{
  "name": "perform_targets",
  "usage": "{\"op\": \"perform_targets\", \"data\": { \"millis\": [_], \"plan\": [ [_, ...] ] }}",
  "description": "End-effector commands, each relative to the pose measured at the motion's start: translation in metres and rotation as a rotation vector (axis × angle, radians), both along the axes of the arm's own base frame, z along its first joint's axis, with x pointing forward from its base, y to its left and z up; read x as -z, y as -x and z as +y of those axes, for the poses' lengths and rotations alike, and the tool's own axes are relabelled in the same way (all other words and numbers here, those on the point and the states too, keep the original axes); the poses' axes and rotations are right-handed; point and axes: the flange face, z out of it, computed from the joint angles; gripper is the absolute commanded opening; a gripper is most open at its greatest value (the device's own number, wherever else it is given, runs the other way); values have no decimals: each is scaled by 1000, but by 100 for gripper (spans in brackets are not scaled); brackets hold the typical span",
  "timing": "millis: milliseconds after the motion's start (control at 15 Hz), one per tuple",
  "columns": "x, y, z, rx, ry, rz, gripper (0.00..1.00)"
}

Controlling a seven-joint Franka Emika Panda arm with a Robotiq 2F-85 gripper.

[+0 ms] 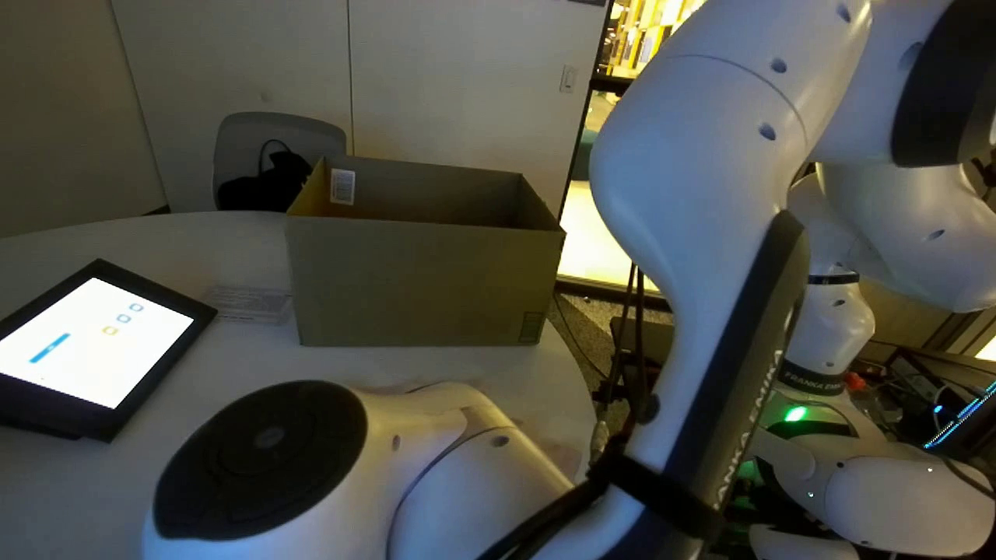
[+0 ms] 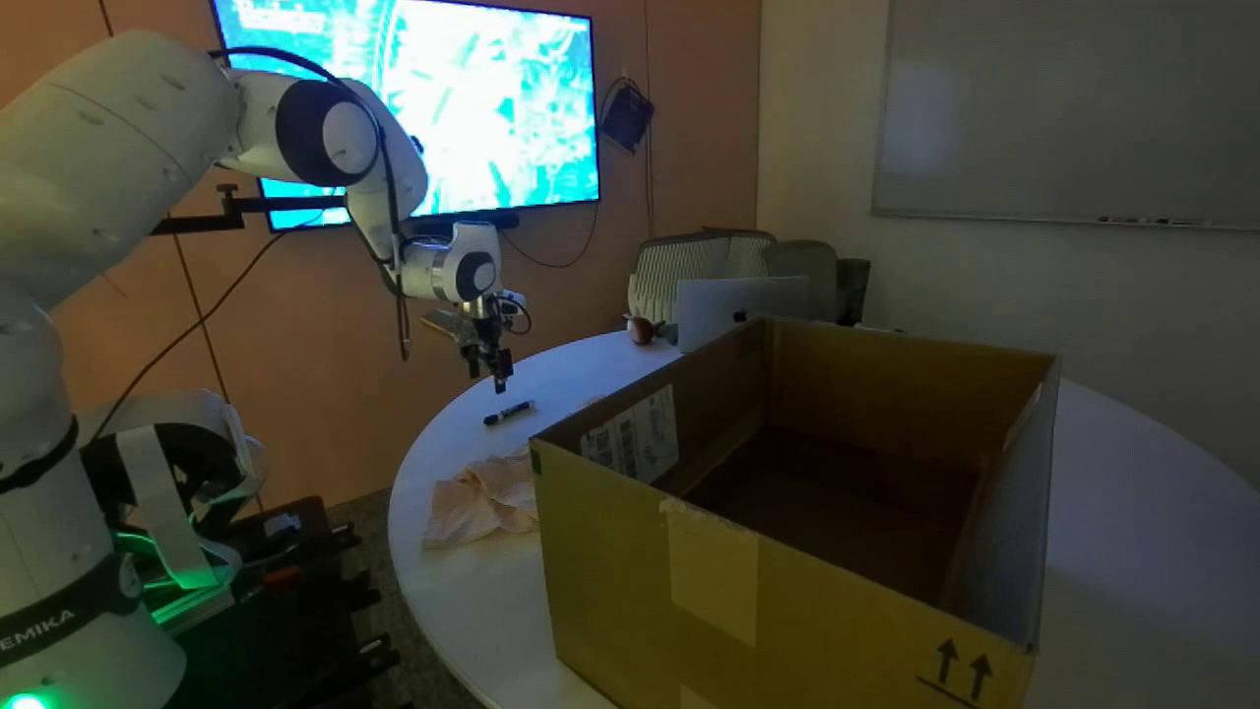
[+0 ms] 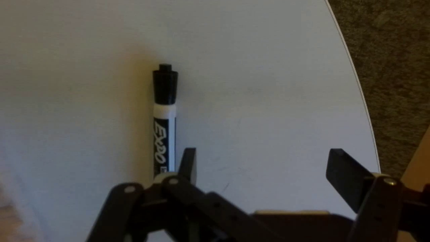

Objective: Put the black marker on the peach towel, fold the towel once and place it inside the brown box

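The black-capped marker with a white barrel and black label lies on the white table, in an exterior view [image 2: 509, 413] and in the wrist view [image 3: 164, 111]. My gripper [image 3: 263, 161] is open and empty above the table. In the wrist view its left finger is just right of the marker and the lower end of the marker is hidden. The gripper also shows in an exterior view [image 2: 489, 372], just above the marker. The peach towel [image 2: 480, 502] lies crumpled beside the box, which hides part of it. The brown box [image 2: 605, 551] stands open on the table, also here [image 1: 420, 284].
The table edge [image 3: 357, 80] curves to the right of the gripper. A tablet-like screen [image 1: 97, 342] and a laptop [image 2: 738, 305] stand on the table. A round reddish object [image 2: 640, 330] is near the laptop. White arm links [image 1: 700, 233] fill much of an exterior view.
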Motion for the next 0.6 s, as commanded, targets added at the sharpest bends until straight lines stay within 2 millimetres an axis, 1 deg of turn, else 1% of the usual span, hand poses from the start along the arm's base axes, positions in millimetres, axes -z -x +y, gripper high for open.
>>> {"op": "perform_targets", "data": {
  "millis": [0,200,400,533],
  "plan": [
    [2,-24,3,-14,-7,19,100],
    [7,-33,-5,-19,19,38,100],
    [15,-34,-12,-31,66,51,100],
    [23,-31,-15,-42,99,69,100]
  ]
}}
